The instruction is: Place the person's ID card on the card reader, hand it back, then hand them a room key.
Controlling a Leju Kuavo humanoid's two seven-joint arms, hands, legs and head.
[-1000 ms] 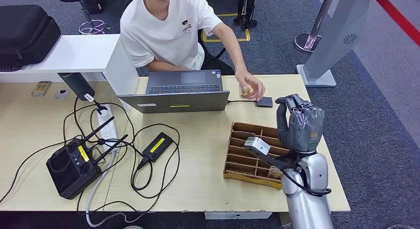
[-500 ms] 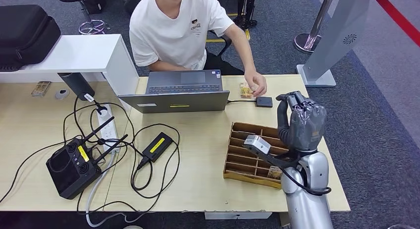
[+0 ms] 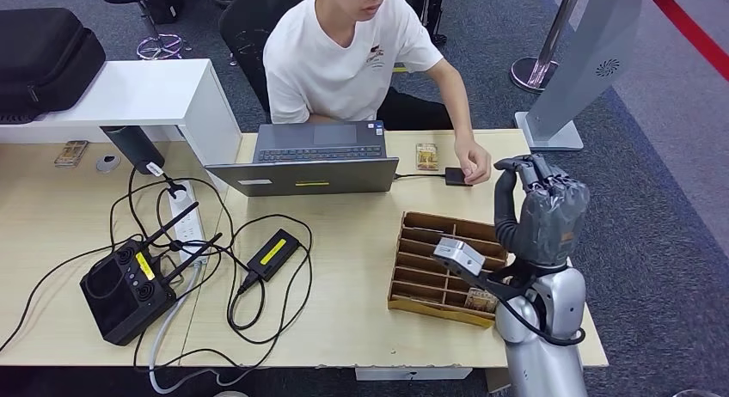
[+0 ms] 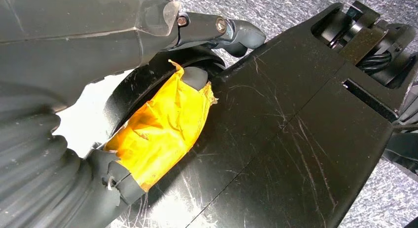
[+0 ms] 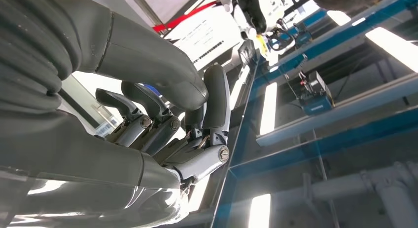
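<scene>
A yellowish ID card point(image 3: 426, 156) lies flat on the desk beside the laptop. Just right of it sits the small black card reader point(image 3: 454, 175), with the fingers of the person's hand point(image 3: 474, 165) resting on it. My right hand point(image 3: 540, 212) is raised upright over the desk's right end, fingers loosely bent and holding nothing; the right wrist view shows its fingers point(image 5: 162, 124) bare. Below and left of it stands a brown slotted tray point(image 3: 434, 255) with a card in a near slot. My left hand point(image 4: 162, 124), thumb wrapped in yellow tape, hangs against a dark panel and holds nothing.
A grey laptop point(image 3: 314, 156) stands mid-desk in front of the seated person point(image 3: 352, 53). A black controller point(image 3: 125, 290), a power strip point(image 3: 185, 221) and looping cables fill the left half. A white cabinet point(image 3: 129, 92) is at the back left, a grey kiosk point(image 3: 585, 62) at the back right.
The person has shifted right, let go of the ID card on the desk and moved their hand onto the card reader. My right hand has drifted slightly right.
</scene>
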